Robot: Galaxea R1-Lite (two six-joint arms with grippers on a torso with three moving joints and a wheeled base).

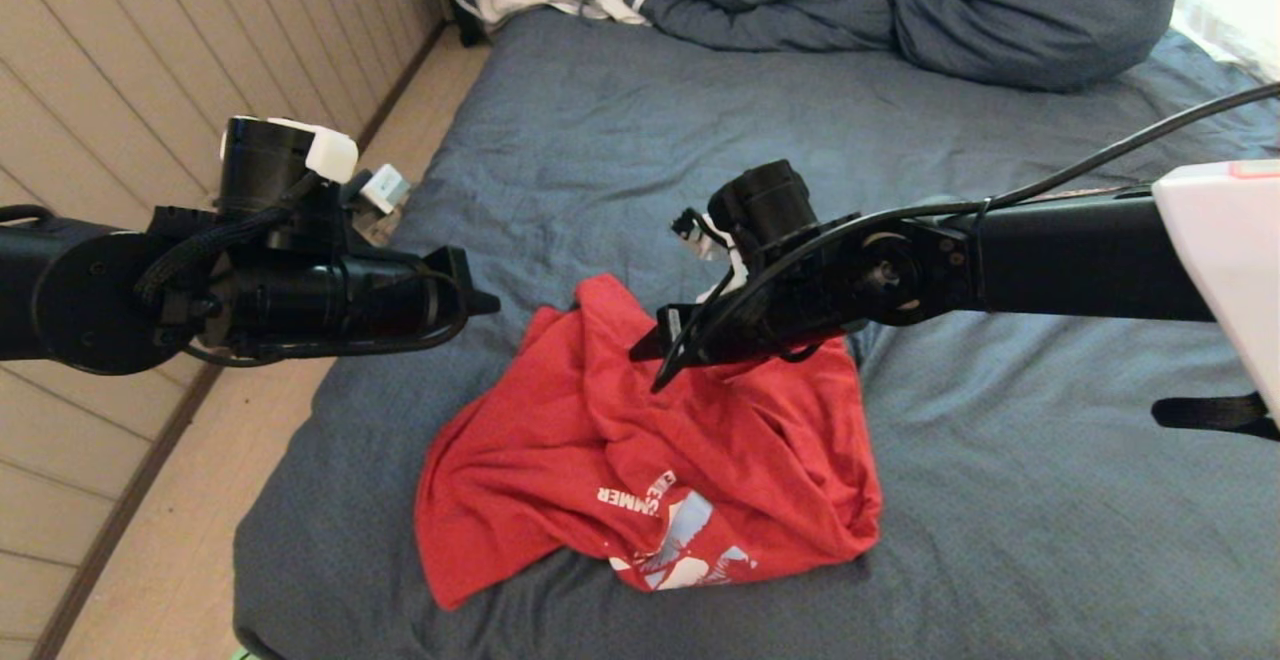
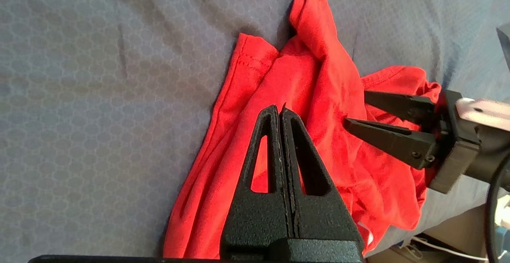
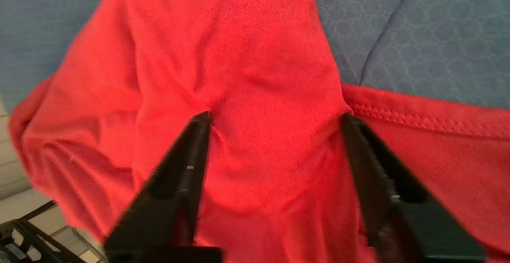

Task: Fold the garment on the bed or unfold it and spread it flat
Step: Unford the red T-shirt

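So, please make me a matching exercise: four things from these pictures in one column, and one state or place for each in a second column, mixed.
Column 1:
1. left gripper
2. right gripper
3. garment
4. duvet

Column 2:
a. crumpled in a heap on the bed
b. fingers spread, over red cloth
c. bunched at the far end of the bed
d. fingers pressed together, holding nothing

Pairs: 1-d, 2-b, 3-a, 4-c
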